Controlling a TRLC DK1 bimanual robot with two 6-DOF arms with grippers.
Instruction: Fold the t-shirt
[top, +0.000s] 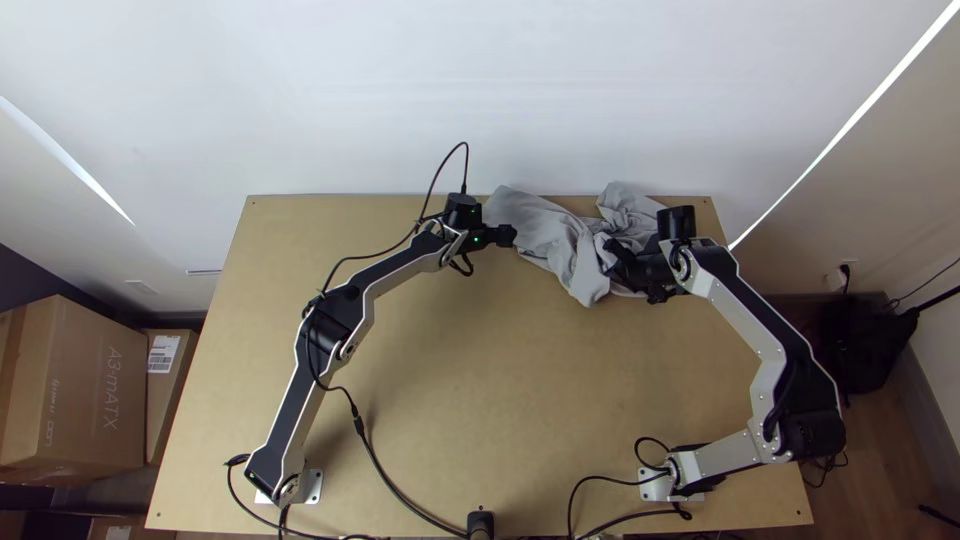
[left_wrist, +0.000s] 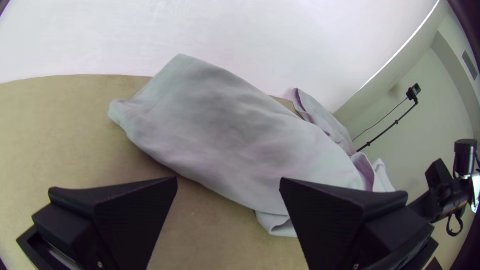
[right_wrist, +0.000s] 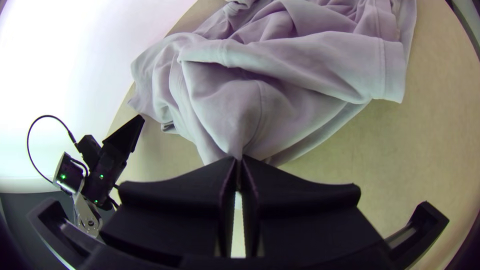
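- A smooth white wall (top: 400, 90) stands behind the table's far edge.
- The light wooden table (top: 430, 400) carries both arms.
- The silver-grey and black right arm (top: 765, 350) bends outward past the table's side, then back in over the cloth; the silver-grey and black left arm (top: 335, 320) reaches up toward the middle of the far edge.
- The soft grey cloth t-shirt (top: 545, 225) lies bunched along the far edge, right of the middle, one end flatter and stretching toward the left arm, the rest in deep folds.
- The black wide-fingered right gripper (top: 612, 248) has its jaws closed on a pinch of the t-shirt, the cloth peaking at the fingertips (right_wrist: 229, 164).
- The black wide-fingered left gripper (top: 512, 236) is beside the flatter end, its jaws wide apart with nothing between them.
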